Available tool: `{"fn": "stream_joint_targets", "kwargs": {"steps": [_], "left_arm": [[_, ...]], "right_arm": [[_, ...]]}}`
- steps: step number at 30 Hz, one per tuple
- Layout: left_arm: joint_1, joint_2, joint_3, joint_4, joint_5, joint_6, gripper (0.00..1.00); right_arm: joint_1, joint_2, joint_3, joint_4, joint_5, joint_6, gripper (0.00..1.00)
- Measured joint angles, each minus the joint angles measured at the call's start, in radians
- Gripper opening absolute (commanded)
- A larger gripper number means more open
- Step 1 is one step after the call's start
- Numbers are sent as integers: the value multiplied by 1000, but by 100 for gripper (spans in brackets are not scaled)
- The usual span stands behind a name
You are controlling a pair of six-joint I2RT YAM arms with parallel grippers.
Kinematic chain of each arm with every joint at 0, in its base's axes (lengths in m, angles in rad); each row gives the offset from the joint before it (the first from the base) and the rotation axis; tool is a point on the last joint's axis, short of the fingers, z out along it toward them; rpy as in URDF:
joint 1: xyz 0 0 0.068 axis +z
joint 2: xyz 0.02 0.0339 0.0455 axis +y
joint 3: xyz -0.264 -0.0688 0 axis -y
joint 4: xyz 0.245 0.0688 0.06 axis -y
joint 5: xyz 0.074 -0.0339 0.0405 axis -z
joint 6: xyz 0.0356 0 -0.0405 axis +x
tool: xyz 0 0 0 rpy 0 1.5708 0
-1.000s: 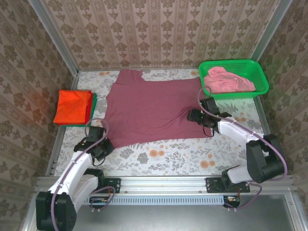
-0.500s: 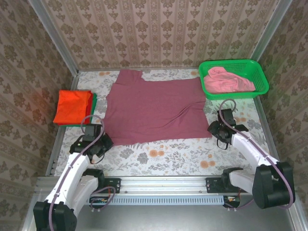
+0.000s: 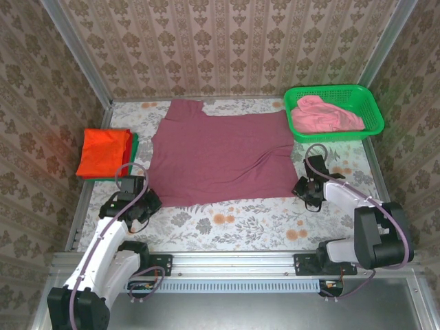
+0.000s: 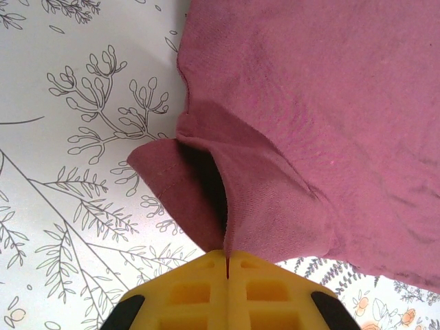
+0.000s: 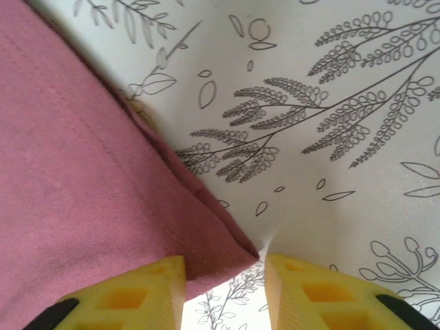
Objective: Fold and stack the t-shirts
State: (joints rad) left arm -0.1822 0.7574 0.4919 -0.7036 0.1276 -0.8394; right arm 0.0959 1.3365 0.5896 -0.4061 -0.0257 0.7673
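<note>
Maroon t-shirt (image 3: 220, 155), long axis L–R — left gripper (image 4: 227, 256) pinches it, right gripper (image 5: 225, 265) half-open.

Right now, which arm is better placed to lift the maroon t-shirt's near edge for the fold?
Left. The left gripper is shut on the near-left corner of the maroon t-shirt. The right gripper stands open around the near-right corner, not yet clamped.

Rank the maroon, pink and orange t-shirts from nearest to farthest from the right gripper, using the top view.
From the right gripper:
1. maroon t-shirt, its near-right corner right beside the gripper.
2. pink t-shirt, in the green basket, far right.
3. orange t-shirt, stacked at the far left side.
</note>
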Motion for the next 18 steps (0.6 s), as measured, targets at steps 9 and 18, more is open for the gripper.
{"fn": "stream_joint_targets", "kwargs": {"steps": [9,18], "left_arm": [[0,0,0,0,0,0,0],[0,-44,0,-26,-1,3,0]], "right_arm": [[0,31,27,-21,14,-6,0],[0,-7,18,-21,14,-17,0]]}}
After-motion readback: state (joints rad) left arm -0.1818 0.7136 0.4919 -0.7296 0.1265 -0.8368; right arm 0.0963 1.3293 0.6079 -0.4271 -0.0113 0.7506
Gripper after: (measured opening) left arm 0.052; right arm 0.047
